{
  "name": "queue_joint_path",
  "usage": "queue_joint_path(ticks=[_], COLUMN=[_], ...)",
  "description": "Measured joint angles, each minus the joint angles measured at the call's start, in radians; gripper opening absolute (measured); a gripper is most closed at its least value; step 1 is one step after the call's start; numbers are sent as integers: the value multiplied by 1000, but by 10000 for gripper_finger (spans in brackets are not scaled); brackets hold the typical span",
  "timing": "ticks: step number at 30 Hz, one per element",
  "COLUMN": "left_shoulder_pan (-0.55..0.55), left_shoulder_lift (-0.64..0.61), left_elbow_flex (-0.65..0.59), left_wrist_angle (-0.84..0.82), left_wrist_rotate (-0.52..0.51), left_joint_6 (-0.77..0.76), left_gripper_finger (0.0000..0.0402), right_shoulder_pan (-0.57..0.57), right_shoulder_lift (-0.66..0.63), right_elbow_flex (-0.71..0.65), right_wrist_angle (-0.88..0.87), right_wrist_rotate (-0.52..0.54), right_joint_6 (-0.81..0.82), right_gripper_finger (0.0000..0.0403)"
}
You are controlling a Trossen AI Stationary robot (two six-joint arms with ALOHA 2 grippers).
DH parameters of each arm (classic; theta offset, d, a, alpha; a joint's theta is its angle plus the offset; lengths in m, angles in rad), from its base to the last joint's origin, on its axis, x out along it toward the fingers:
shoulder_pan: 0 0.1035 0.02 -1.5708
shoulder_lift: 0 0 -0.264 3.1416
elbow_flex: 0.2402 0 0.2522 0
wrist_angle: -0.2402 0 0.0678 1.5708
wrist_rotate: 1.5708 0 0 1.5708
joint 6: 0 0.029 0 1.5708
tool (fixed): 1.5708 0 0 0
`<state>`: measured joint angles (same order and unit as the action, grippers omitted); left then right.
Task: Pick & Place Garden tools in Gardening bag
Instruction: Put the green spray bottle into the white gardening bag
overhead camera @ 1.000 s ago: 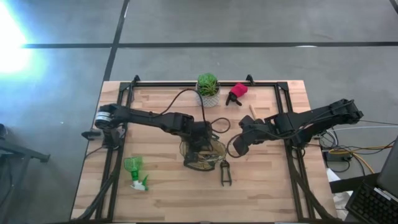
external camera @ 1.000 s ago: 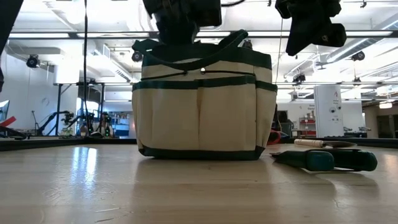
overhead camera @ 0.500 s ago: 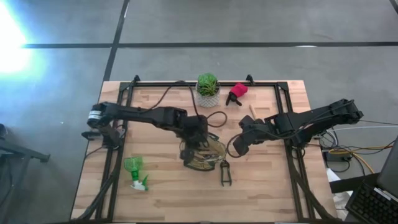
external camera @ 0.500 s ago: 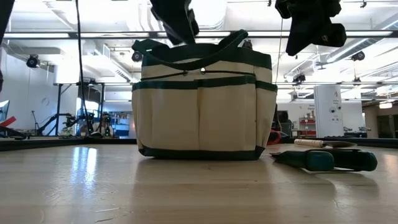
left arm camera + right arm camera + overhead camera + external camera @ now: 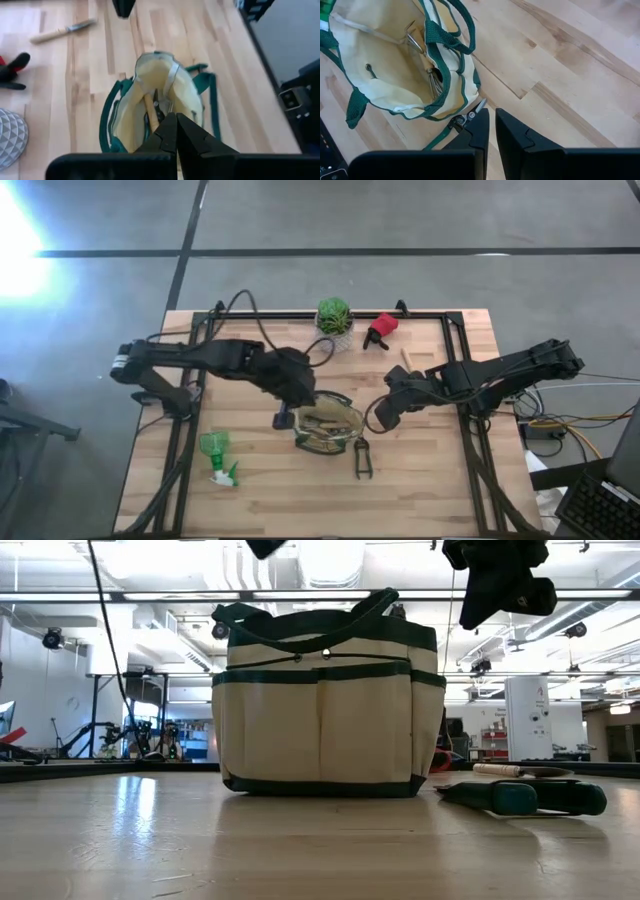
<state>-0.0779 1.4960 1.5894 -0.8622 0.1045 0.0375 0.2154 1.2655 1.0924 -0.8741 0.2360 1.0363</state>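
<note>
Left gripper [image 5: 176, 131], fingers pressed together and empty, hangs above the bag [image 5: 328, 426]; a careless sweep toward the spray bottle [image 5: 216, 457] could snag a handle.

Overhead, table-level, two wrist views (all sharing the bag [image 5: 327, 427]).

Gardening bag [image 5: 327, 428] between two arms

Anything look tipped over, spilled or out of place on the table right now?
Only the green spray bottle lies on its side near the table's front left. The gardening bag stands upright with tools inside, and the potted plant is upright. Nothing spilled.
</note>
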Motion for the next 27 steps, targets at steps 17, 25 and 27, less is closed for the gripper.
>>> queue_joint_path(ticks=[17, 25, 27], left_shoulder_pan=[-199, -403, -463], left_shoulder_lift=[-240, -289, -285], left_elbow_flex=[-214, -289, -289], left_wrist_angle=[58, 9, -36], left_wrist_rotate=[-283, -443, -500], left_joint_6=[-487, -771, -873], left_gripper_finger=[4, 3, 3], right_shoulder_pan=[0, 0, 0], right_shoulder_lift=[0, 0, 0], right_elbow_flex=[0, 0, 0], right_wrist_angle=[1, 2, 1], right_wrist_rotate=[0, 0, 0], right_joint_6=[0, 0, 0], right_gripper_finger=[27, 27, 27])
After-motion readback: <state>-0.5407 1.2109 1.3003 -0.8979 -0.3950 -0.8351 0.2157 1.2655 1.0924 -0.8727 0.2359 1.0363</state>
